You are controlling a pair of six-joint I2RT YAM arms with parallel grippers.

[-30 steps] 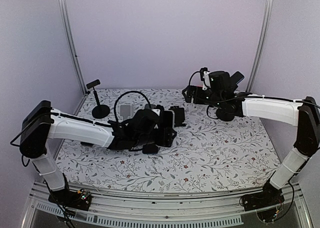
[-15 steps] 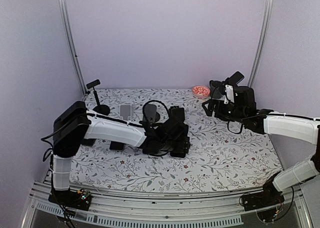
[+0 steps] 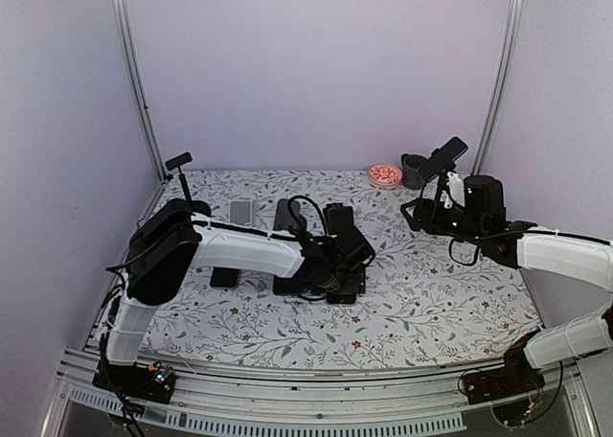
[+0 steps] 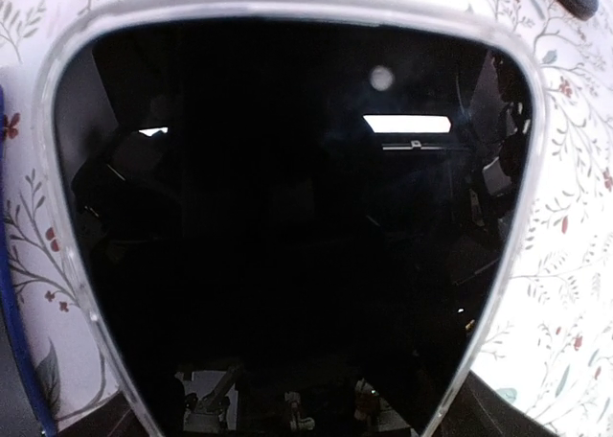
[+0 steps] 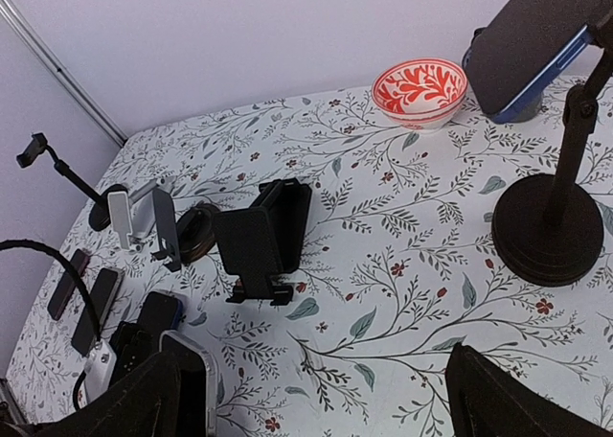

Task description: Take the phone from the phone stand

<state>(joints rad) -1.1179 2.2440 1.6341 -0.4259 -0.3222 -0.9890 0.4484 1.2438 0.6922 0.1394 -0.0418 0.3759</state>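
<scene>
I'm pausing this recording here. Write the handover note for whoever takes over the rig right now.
Left gripper: low over the floral cloth, a silver-rimmed phone filling its camera; jaws unseen, grip unclear.
Right gripper: open, empty, beside the tall stand.
Blue-cased phone: on that stand, not yet removed.
Done: possibly one phone laid down.
Left: confirm release, then clear the tall stand.
</scene>
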